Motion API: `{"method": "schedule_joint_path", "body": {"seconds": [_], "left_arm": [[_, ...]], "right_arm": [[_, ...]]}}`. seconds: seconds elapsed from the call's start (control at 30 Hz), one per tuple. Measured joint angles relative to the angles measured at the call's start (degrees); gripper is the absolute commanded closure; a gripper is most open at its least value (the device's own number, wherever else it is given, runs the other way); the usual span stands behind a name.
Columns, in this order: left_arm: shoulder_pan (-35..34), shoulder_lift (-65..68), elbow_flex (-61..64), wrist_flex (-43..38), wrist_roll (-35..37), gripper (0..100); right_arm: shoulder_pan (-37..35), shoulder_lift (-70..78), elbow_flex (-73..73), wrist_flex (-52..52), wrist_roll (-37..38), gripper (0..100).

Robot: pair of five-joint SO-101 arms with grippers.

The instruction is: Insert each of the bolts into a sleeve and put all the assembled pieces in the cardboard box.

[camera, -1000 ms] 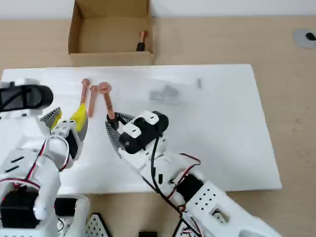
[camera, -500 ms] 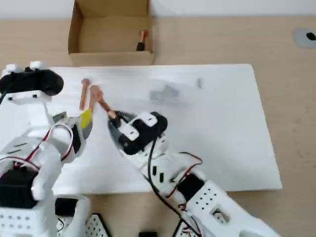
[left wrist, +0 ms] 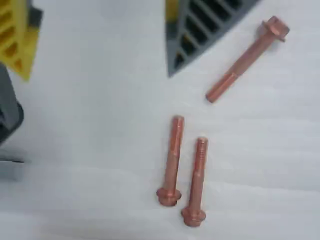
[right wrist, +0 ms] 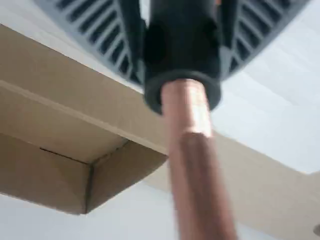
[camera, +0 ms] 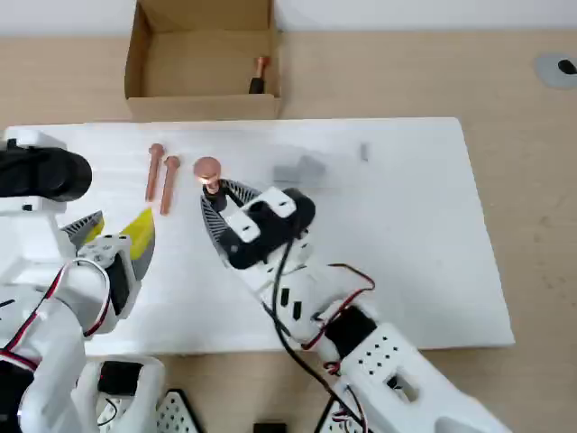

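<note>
My right gripper [camera: 216,200], clamped on the sleeve [camera: 213,189], has tipped its bolt [camera: 206,168] upright since 1 s ago. Left gripper [camera: 113,227], jaws apart, drew back from two loose bolts [camera: 168,188]. Box [camera: 135,72] beyond holds one assembly [camera: 259,75].

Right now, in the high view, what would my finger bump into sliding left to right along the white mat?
The left hand → first loose bolt → second loose bolt → sleeved bolt, standing upright, pinched in the right hand.
</note>
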Motion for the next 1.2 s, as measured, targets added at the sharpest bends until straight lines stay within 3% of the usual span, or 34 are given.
{"method": "schedule_joint_path", "body": {"seconds": [0.37, 0.83, 1.2], "left_arm": [[-7.38, 0.0, 0.26, 0.79, -2.55, 81], [-7.65, 0.0, 2.99, 0.79, -2.64, 81], [-7.65, 0.26, 12.66, -6.68, -2.55, 81]], "right_arm": [[5.27, 1.32, -7.82, 0.79, 0.79, 98.9], [6.59, 1.32, -9.58, 4.22, 0.79, 98.9], [7.03, 5.8, -11.96, 4.31, 0.79, 98.9]]}}
